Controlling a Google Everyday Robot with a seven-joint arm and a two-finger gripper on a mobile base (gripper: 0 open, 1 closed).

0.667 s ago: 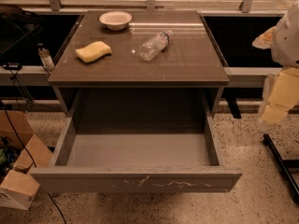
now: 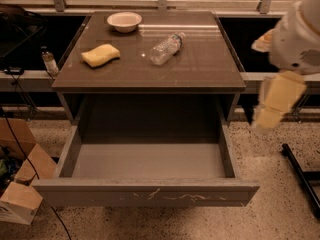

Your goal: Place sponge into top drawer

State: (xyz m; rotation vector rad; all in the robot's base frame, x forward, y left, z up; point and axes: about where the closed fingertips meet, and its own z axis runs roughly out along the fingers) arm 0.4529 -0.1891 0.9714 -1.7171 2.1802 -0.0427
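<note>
The pale-yellow sponge (image 2: 100, 54) lies on the left part of the cabinet top (image 2: 200, 69), apart from everything else. The top drawer (image 2: 145, 191) is pulled wide open below the top, and its flat grey floor is bare. My gripper (image 2: 274, 104) hangs off the cabinet's right side, well above the height of the cabinet top. It holds nothing that I can see and is far from the sponge.
A round white bowl (image 2: 124, 21) stands at the back left of the top. A clear plastic bottle (image 2: 167, 48) lies on its side near the middle. Cardboard boxes (image 2: 20, 184) and cables sit on the floor at left. A dark stand leg (image 2: 300, 171) crosses the floor at right.
My arm and gripper have shifted a little to the left, toward the cabinet's right side. The sponge, bowl, bottle and drawer have not moved.
</note>
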